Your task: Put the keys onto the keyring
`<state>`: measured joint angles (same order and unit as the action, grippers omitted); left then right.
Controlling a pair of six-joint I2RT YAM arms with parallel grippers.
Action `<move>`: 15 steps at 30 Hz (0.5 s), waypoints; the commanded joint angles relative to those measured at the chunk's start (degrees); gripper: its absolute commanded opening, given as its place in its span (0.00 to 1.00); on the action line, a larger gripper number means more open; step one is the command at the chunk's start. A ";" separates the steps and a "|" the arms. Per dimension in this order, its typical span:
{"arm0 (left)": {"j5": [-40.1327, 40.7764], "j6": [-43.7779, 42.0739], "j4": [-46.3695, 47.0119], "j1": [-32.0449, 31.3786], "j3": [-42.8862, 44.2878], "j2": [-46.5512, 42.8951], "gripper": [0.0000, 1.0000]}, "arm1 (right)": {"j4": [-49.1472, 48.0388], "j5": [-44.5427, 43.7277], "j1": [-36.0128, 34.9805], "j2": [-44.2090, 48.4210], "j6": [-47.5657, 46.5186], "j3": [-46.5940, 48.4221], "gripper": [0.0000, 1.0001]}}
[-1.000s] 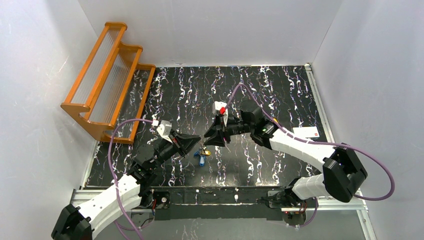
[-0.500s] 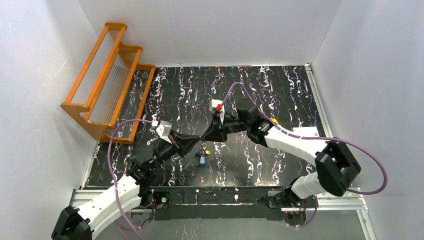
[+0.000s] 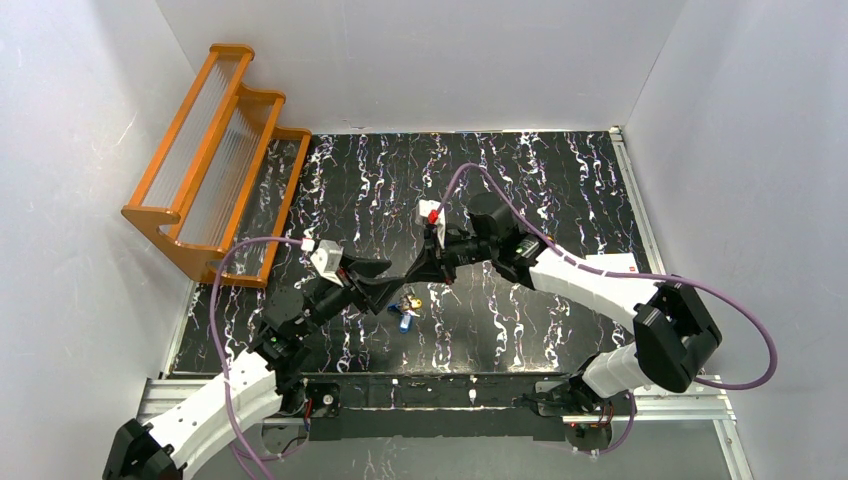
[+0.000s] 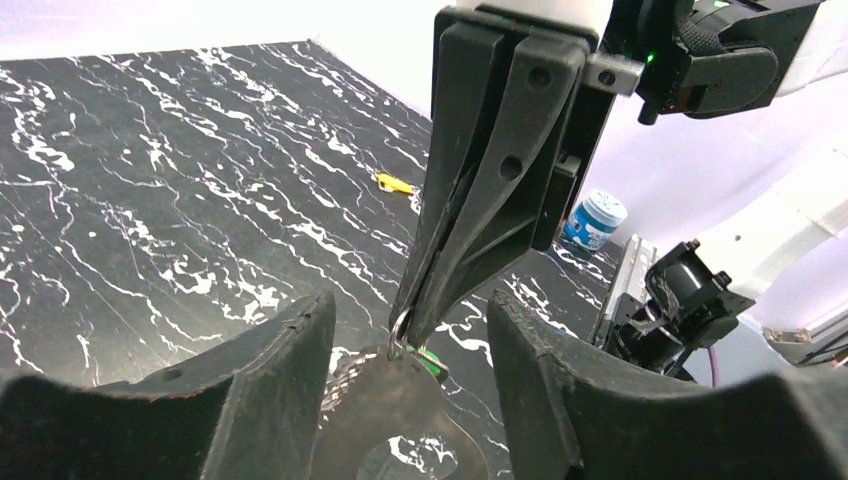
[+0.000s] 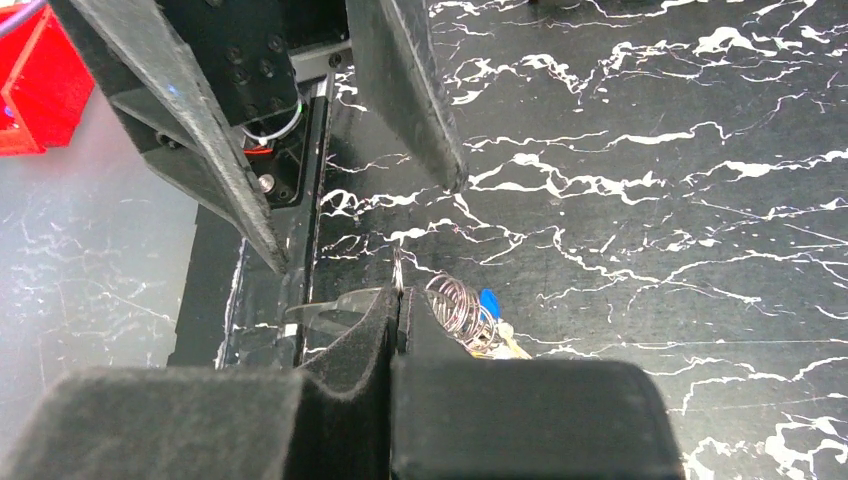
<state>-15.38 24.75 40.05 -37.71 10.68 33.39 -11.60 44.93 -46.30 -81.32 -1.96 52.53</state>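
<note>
The keyring (image 4: 385,400) hangs above the middle of the surface, a little toward its near edge. Its thin metal ring is at the top and its flat grey fob is below. My right gripper (image 5: 397,300) is clamped shut on that thin ring, fingertips pressed together with the wire sticking up between them. A small coil of wire sits just beside the tips. The keys (image 3: 405,308) hang in a bunch from it: the blue head (image 5: 489,301) shows next to the coil, the green head (image 4: 430,362) peeps out behind the fob, and a yellow-orange one (image 3: 413,298) is at the top of the bunch. I cannot tell whether the lowest key touches the surface.

My left gripper (image 3: 388,285) faces the right one, nose to nose. Its jaws are parted about halfway and hold nothing. The fob lies in the gap between its two fingers (image 4: 290,380). I cannot tell whether either finger brushes it.

The surface (image 3: 560,170) is black with white marble veins. A small yellow piece (image 4: 393,182) lies on it out toward the right, and a blue-and-white jar (image 4: 597,215) stands near the right edge. A white card (image 3: 612,265) lies flat by the right edge. An orange stepped rack (image 3: 215,160) stands at the far left corner, leaning out over the left edge. Plain white walls (image 3: 420,60) close in the far side and both flanks. A metal rail (image 3: 440,390) runs along the near edge, where my two bases are bolted.
</note>
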 commanded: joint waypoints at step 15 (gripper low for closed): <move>-7.85 -27.03 -39.15 0.01 22.05 8.68 0.54 | 32.65 -11.74 -5.46 -0.80 -19.53 15.68 0.01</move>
<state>-20.03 3.88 8.25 -37.71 30.13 41.58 15.75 36.75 -49.41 -81.54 -17.54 64.05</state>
